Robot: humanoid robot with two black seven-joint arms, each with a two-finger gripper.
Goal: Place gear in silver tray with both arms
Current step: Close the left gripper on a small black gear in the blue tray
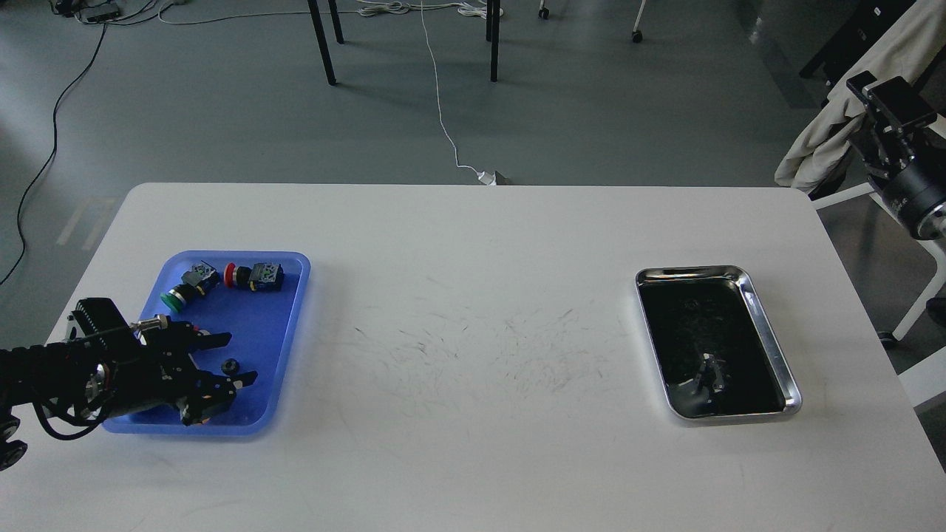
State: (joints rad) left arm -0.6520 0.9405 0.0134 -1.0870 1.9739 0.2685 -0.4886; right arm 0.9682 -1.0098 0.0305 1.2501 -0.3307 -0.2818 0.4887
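Note:
A small black gear [230, 366] lies on the floor of the blue tray [288, 310] at the table's left. My left gripper [239, 358] hangs open over it, one finger on each side of the gear, and I cannot tell whether they touch it. The silver tray [769, 336] sits at the table's right, its dark bottom showing only a small reflection. My right gripper [888, 94] is raised off the table's far right corner, seen as a dark block, so its fingers cannot be told apart.
The blue tray also holds a green push-button [175, 300], a red push-button [231, 275] on a black body, and another switch part [201, 275]. A chair draped with beige cloth [820, 140] stands beside the right arm. Scuff marks cover the white table [473, 347] in the middle.

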